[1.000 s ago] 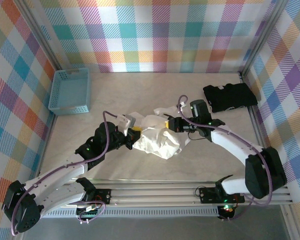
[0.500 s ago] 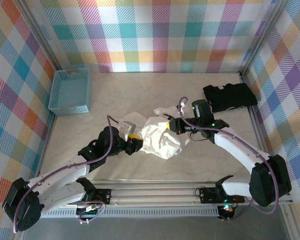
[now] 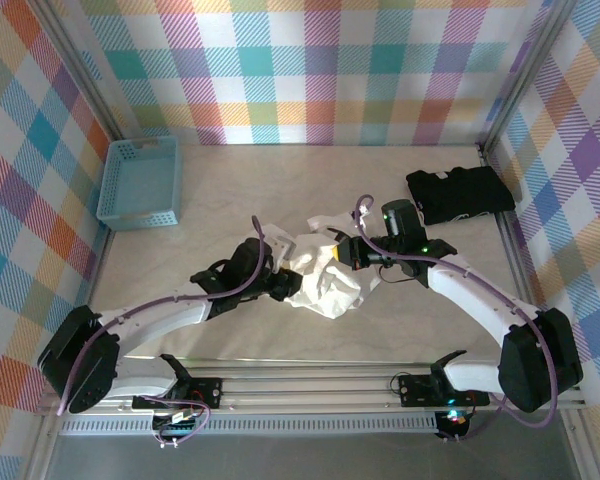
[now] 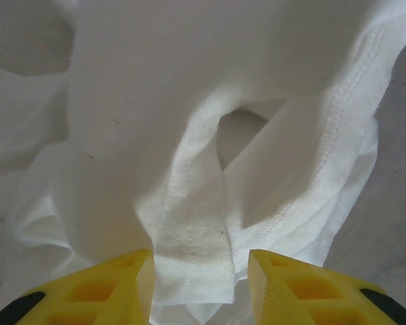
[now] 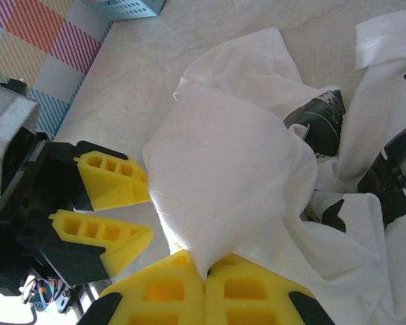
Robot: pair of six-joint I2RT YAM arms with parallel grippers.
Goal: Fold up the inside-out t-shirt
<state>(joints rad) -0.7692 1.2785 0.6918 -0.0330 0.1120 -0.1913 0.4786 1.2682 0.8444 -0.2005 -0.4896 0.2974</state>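
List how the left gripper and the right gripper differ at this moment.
The left gripper stands open, jaws apart; the right gripper is shut. The right gripper pinches a fold of the white t-shirt; the left gripper grips nothing, a stitched hem lying between its fingers. Both have yellow fingers and work at the same shirt.

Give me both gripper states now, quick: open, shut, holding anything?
Left gripper: open, a hem of the t-shirt between its jaws, not clamped.
Right gripper: shut on the t-shirt.
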